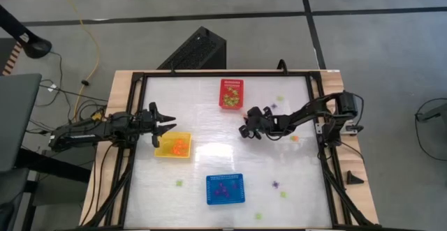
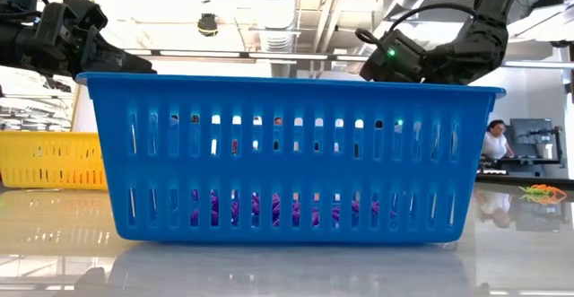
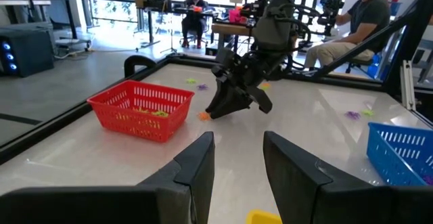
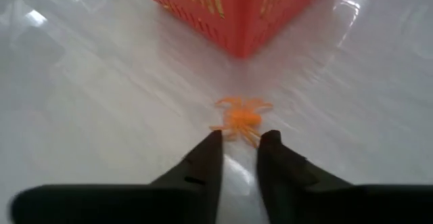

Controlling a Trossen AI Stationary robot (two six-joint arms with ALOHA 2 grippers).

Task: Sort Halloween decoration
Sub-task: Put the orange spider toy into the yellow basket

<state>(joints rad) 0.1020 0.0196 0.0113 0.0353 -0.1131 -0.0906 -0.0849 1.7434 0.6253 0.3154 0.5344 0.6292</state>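
Orange plastic, shaped like a tiny spider (image 4: pixel 241 120), lies flat on the glossy white worktop (image 1: pixel 230 154) right in front of the right gripper (image 4: pixel 238 146), whose two dark fingers (image 4: pixel 203 163) stand a little apart, their tips just short of the spider's legs and clamped on nothing. That gripper sits low over the middle of the worktop, just beside the red perforated rectangular basket (image 1: pixel 232 93), which holds a few light green trinkets (image 3: pixel 150 112). In the left wrist view the same spider shows as an orange speck (image 3: pixel 203 116) on the worktop at the tips of the right gripper (image 3: pixel 230 105), between it and the red basket.

The left gripper (image 1: pixel 165 126) hovers above the far edge of the yellow perforated basket (image 1: pixel 174 147), fingers (image 3: pixel 196 166) spread apart and empty; orange trinkets (image 1: pixel 179 146) lie inside that basket. Toward the front stands the blue perforated basket (image 1: pixel 225 189), with purple trinkets (image 2: pixel 269 209) on its floor.

More small decorations lie loose on the worktop: a purple one (image 1: pixel 275 185) and a light green one (image 1: pixel 283 194) right of the blue basket, a light green one (image 1: pixel 179 183) to its left, another light green one (image 1: pixel 258 215) near the front edge, one more (image 1: pixel 281 98) right of the red basket, and an orange one (image 1: pixel 295 138) beneath the right arm.

Seated people (image 3: pixel 358 21) show in the room beyond.
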